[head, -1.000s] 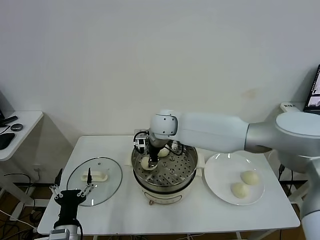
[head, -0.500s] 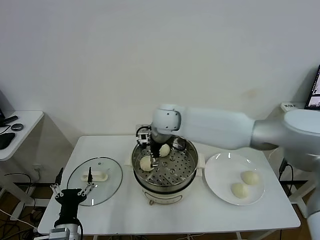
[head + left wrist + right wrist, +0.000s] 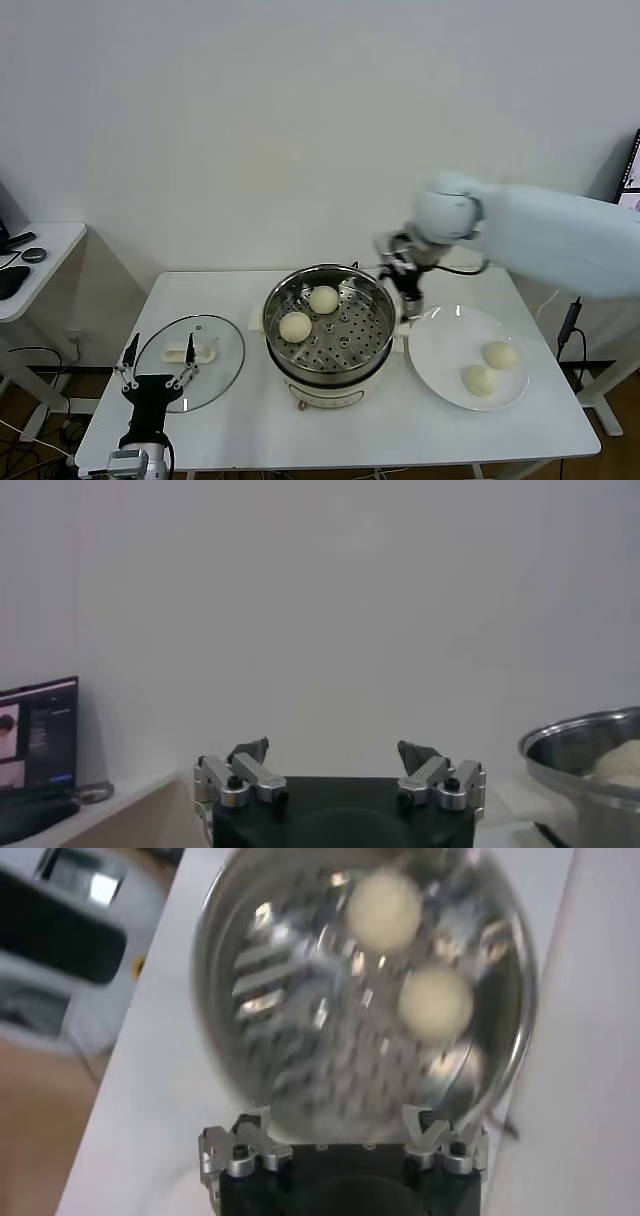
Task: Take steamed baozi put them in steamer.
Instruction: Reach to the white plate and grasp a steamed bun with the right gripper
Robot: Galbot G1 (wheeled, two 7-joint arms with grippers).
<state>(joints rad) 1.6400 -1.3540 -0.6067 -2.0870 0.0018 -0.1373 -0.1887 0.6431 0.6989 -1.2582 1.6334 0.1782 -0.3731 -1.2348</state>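
Right gripper (image 3: 405,285): jaws spread wide with nothing between them; it hangs above the gap between steamer and plate, at the steamer's right rim.
Steamer (image 3: 372,340): just left of and below the right gripper; lid off, perforated tray exposed.
Baozi in steamer: 2, one nearer the wall (image 3: 323,299) and one nearer the front-left (image 3: 295,326), lying close together on the tray, well to the left of the right gripper.
Plate (image 3: 440,355): just right of and below the right gripper.
Baozi on plate: 2, one farther back (image 3: 499,354) and one in front of it (image 3: 480,380), on the plate's right half.
Left gripper (image 3: 156,364): parked low at the table's front-left edge, jaws wide and bare, beside the glass lid (image 3: 215,350).
Step in hand: judged as the transit between loads, 2 of 4 placed.
Next move: likely calls for lowering the open right gripper over 1 plate baozi and closing gently, as soft dough may dent.
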